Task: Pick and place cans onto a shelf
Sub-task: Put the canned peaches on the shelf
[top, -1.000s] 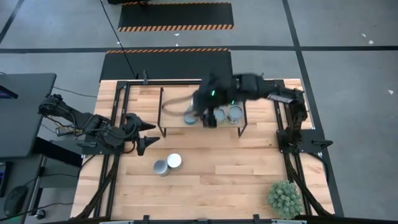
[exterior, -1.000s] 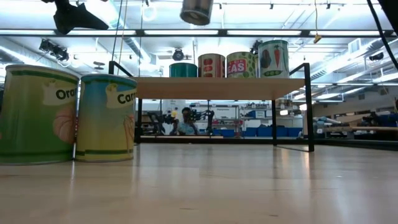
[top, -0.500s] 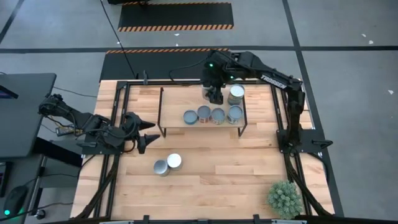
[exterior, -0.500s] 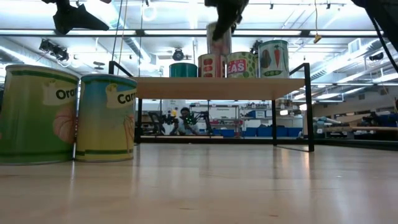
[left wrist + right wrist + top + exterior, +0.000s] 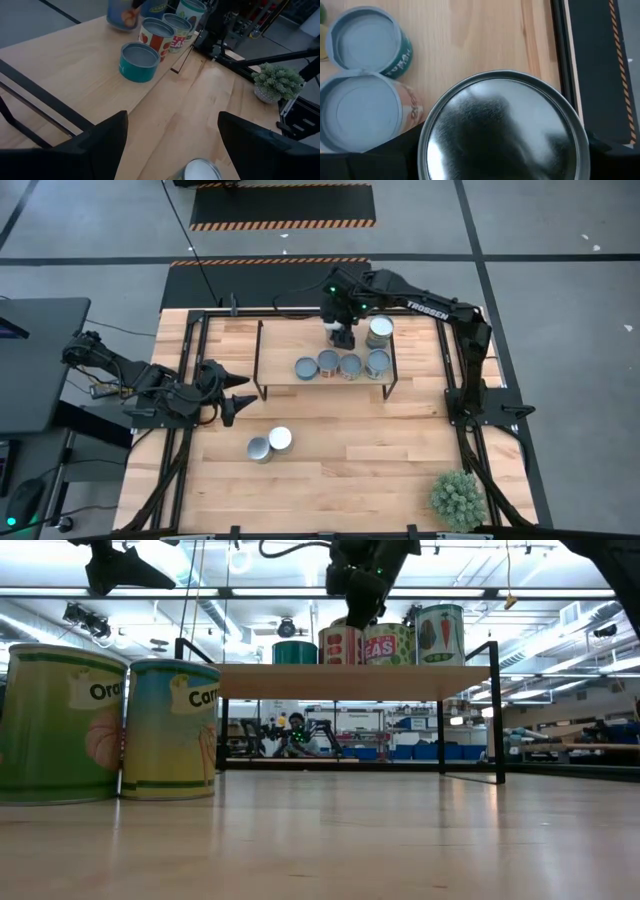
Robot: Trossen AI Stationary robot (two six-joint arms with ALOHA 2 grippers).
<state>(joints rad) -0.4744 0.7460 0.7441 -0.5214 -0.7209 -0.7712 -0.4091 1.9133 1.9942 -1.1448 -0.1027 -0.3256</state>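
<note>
Right hand (image 5: 343, 332) pinches a can (image 5: 502, 127) over the shelf's (image 5: 280, 350) back edge; next, lower and release. Left hand (image 5: 232, 395) waits spread.

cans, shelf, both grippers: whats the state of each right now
shelf: standing on the table, six cans over it.
four cans in a row: upright on the shelf.
fifth can: upright behind the row.
held can: clamped in the right gripper, over the back of the shelf.
two cans on the table: upright, not yet shelved.
left gripper: open, empty, near the table's left edge.
</note>
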